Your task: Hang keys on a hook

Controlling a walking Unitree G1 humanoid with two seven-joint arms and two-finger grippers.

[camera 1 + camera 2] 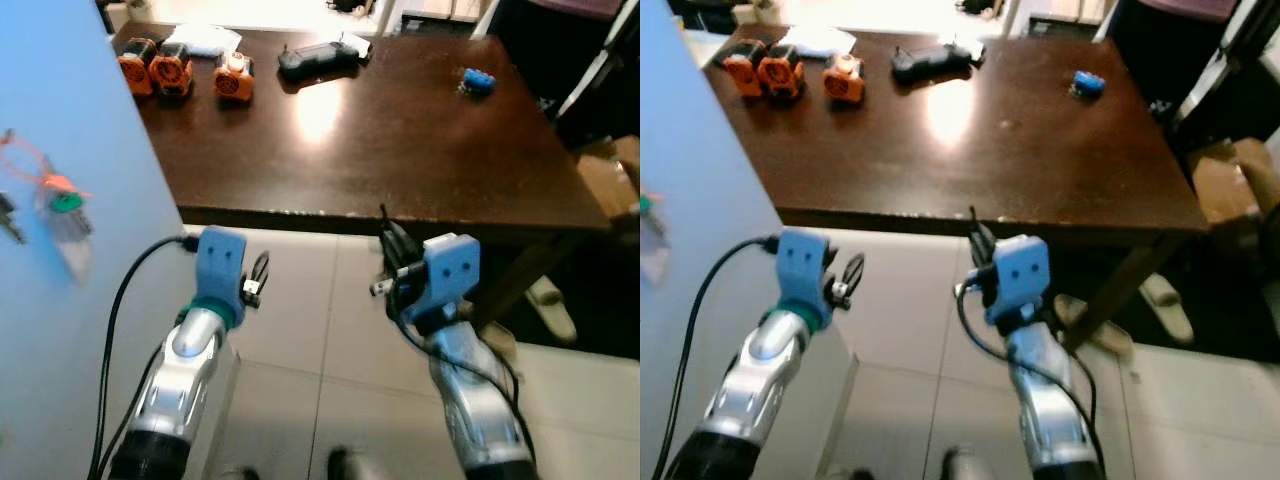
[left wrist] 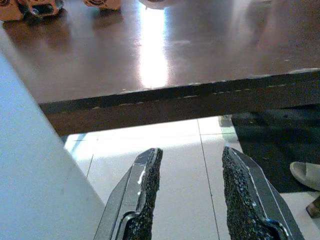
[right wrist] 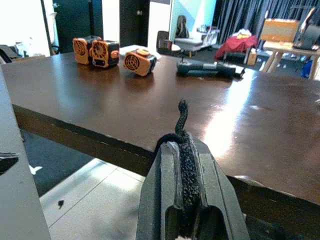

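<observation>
Two silver arms with blue wrist housings reach forward over a pale tiled floor [image 1: 300,300], short of the table edge. The left claw [image 2: 192,190] hovers above the tiles with its two black, rough-padded fingers [image 2: 147,185] spread apart and nothing between them. The right claw [image 3: 185,155] is pressed closed; a thin black cord-like strip [image 3: 181,117] pokes up from between its tips, and what it belongs to cannot be told.

To the left of the left claw stands a light blue vertical panel [image 1: 60,300]. On it, above and well to the left of that claw, hangs a blurred bunch of keys with an orange and green tag [image 1: 60,205]; the hook itself cannot be made out.

Ahead of both claws runs the near edge of a dark brown glossy wooden table [image 1: 400,150], which carries a bright reflection. A pale slipper [image 1: 550,305] lies on the floor to the right of the right claw, beneath the table's corner.

At the far left of the table sit three orange and black box-shaped devices [image 1: 185,70]. Beyond the left claw, at the far edge, lies a black handheld controller [image 1: 318,58]. Far ahead of the right claw and to its right rests a small blue block [image 1: 478,81].
</observation>
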